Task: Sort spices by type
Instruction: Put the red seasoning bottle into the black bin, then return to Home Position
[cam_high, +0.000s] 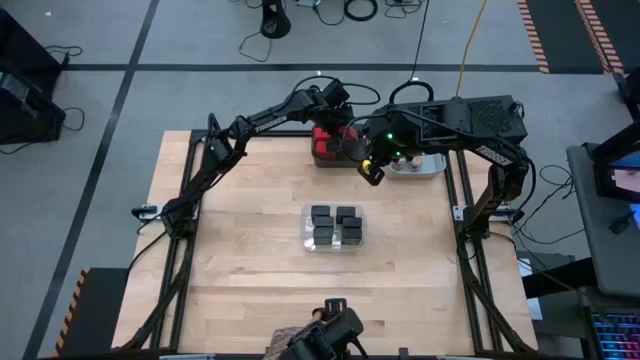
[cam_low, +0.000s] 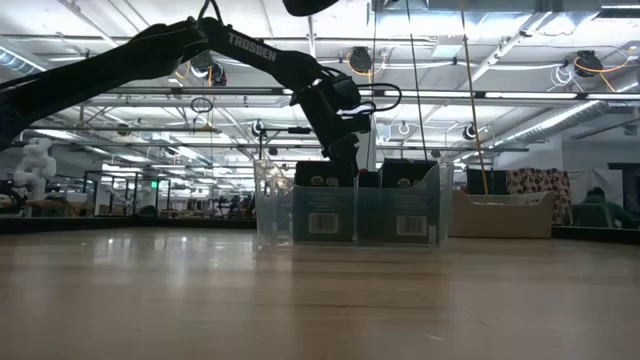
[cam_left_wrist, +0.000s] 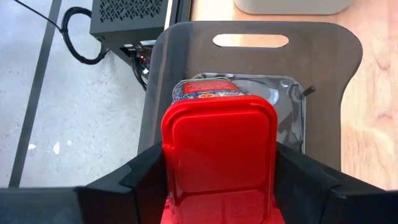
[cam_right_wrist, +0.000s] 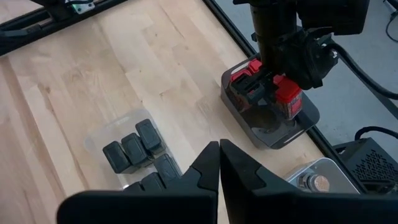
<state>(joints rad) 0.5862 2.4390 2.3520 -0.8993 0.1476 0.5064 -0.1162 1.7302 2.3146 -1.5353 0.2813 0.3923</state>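
Partly hidden red-topped spice box (cam_left_wrist: 219, 149) between left fingers (cam_left_wrist: 149, 171).

room: open lab hall

grey concrete floor (cam_high: 120, 40) with dark tape lines and loose black cables (cam_high: 262, 25). light wood tabletop (cam_high: 250, 260). exposed ceiling (cam_low: 500, 40) with strip lights and pipes. cluttered benches (cam_low: 120, 195) far behind.

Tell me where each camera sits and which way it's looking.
High: overhead, straight down on the table and both arms.
Low: tabletop height, level across at the clear bin; left arm above.
Left wrist: over the dark grey bin; left tool grips a red-topped spice.
Right wrist: looks past the shut right tool at three bins.
Shared: both wrist views show that red-topped spice.
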